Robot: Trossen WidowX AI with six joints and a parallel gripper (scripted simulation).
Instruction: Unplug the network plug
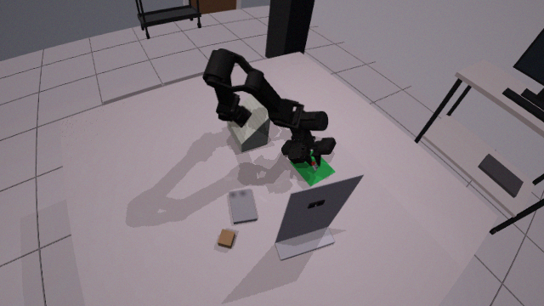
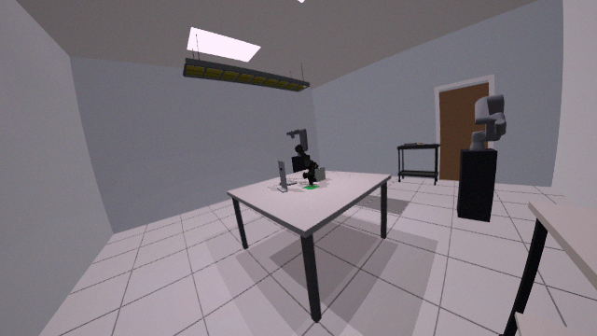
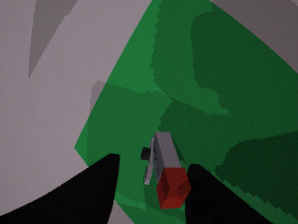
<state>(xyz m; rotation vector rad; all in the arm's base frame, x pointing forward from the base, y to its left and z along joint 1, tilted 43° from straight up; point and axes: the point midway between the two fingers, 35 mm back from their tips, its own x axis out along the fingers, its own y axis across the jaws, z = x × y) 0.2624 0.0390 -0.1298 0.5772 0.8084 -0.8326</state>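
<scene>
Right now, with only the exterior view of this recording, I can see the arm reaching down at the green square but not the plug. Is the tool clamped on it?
Observer: No. In the wrist view the tool is partly open, with green showing between one finger and the plug.
Operator: Which part of the plug is nearest the fingers?
Observer: Its red end; the grey end points away from the tool, over the green square.
Operator: Is the other finger free of it?
Observer: I can't tell; in the wrist view that finger's edge meets the red end's edge, so contact is possible.
</scene>
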